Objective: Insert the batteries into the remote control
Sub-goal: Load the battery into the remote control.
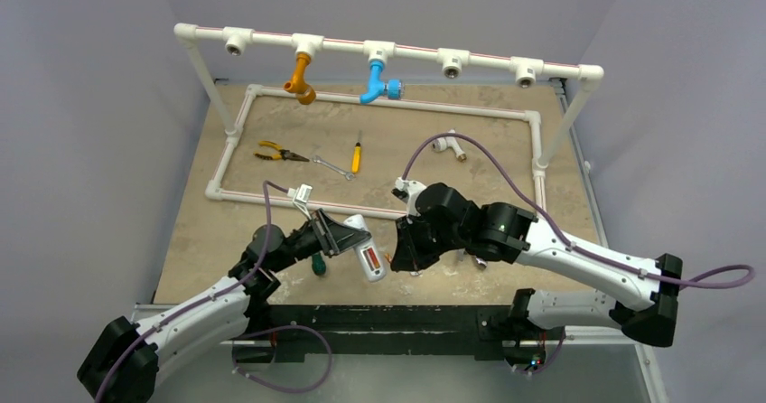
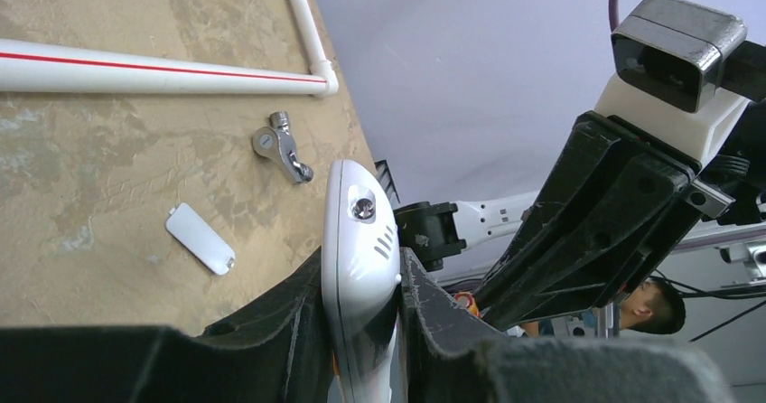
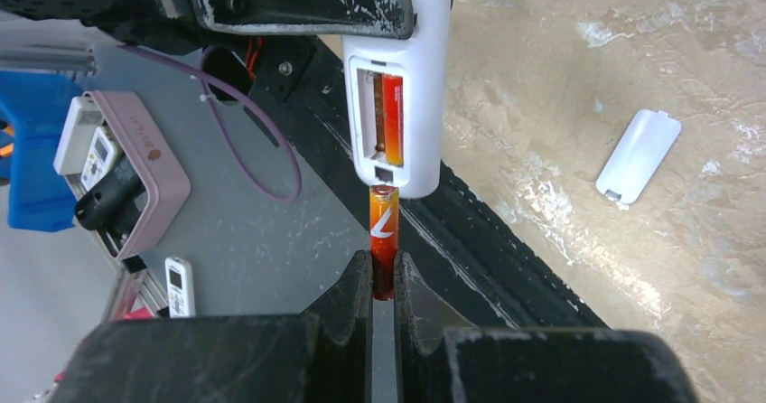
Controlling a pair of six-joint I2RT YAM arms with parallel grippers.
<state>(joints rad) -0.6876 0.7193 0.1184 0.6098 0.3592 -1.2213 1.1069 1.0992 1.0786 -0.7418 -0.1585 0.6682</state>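
Well, from overhead the left gripper [image 1: 350, 237] is clamped on the remote control [image 1: 368, 253], held above the near part of the table [image 1: 208, 240] with the right gripper [image 1: 397, 257] just to its right, and a battery can be made out in the remote's open bay there. The right wrist view shows more: the remote's open bay holds a first battery [image 3: 391, 118], while a second battery [image 3: 383, 231] is pinched between the right fingers, its tip at the bay's end. The left wrist view adds a metal fitting [image 2: 282, 145] lying near the white cover [image 2: 200, 238] on the table.
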